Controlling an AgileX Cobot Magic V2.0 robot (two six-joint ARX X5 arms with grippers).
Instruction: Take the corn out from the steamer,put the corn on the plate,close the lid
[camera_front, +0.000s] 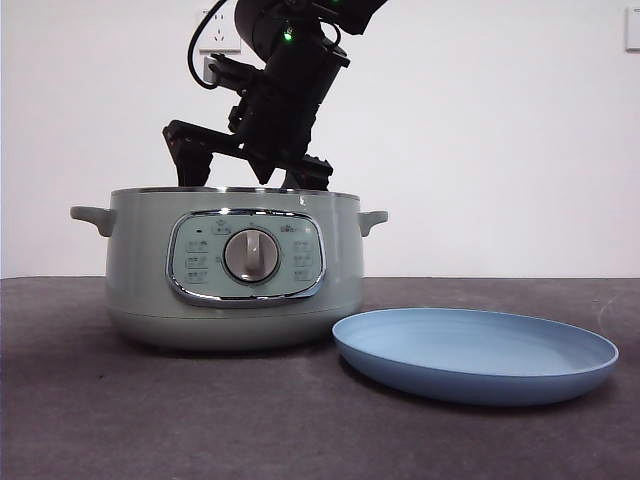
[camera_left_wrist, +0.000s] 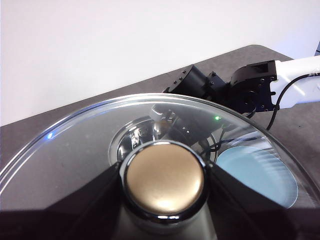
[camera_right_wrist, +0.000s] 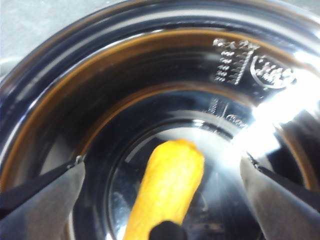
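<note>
The sage-green steamer (camera_front: 140, 280) stands uncovered at the left of the front view, with the light-blue plate (camera_front: 480, 385) beside it on the right. My right gripper (camera_front: 250, 160) dips just below the steamer's rim. In the right wrist view it (camera_right_wrist: 162, 161) is open wide, and the yellow corn (camera_right_wrist: 170, 185) lies on the steamer's dark shiny bottom (camera_right_wrist: 150, 75) between its jaws, untouched. My left gripper (camera_left_wrist: 164, 172) is shut on the knob (camera_left_wrist: 164, 192) of the glass lid (camera_left_wrist: 75, 150), held up and out of the front view. Through the glass I see the plate (camera_left_wrist: 255, 170).
The dark table (camera_front: 100, 420) runs in front of the steamer and plate. A white wall with a socket (camera_front: 218, 35) and a black cable is behind. The right arm (camera_left_wrist: 245, 87) shows past the lid's rim in the left wrist view.
</note>
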